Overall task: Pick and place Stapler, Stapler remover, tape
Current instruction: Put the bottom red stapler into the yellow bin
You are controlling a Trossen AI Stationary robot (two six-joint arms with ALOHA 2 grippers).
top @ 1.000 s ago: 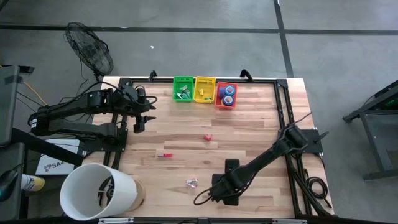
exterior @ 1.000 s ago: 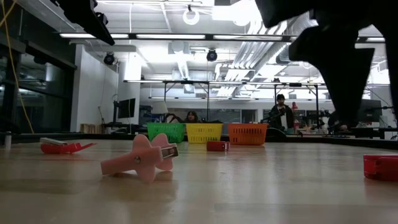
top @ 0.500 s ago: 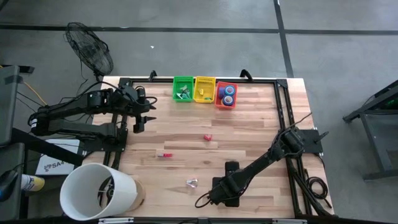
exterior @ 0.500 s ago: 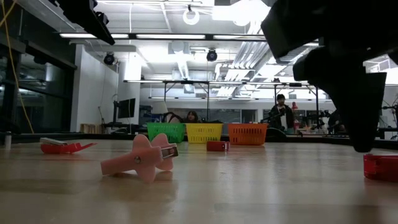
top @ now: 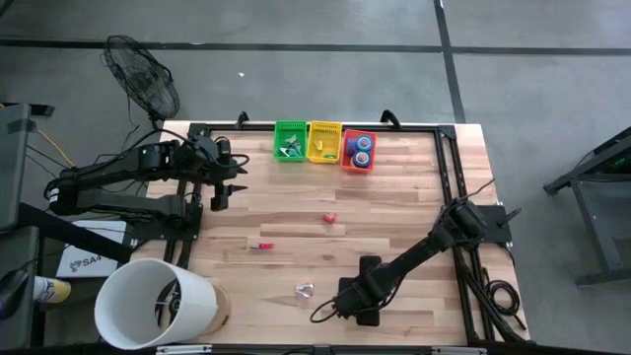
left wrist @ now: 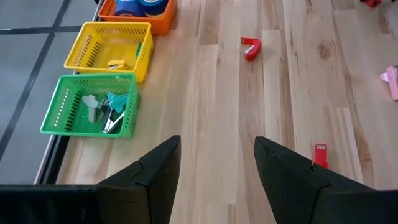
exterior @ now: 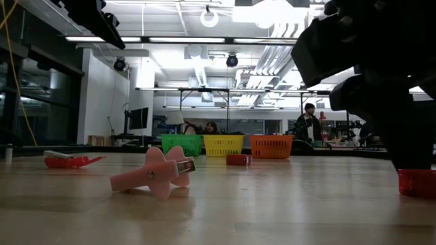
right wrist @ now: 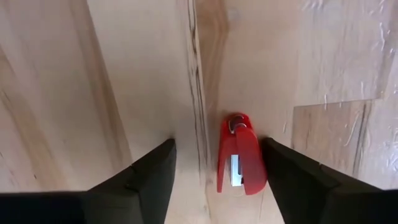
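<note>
The right end effector (right wrist: 214, 171) is open and low over the table (top: 414, 212) at the lower centre of the high view. A small red stapler (right wrist: 239, 154) lies on the table between its fingers, off-centre, close against one finger (right wrist: 298, 180). The stapler's long axis runs parallel to the fingers, so closing should pinch it across its narrow width. The left end effector (left wrist: 214, 180), also open, hovers at the upper left, well apart from this stapler; the right arm is nearer.
</note>
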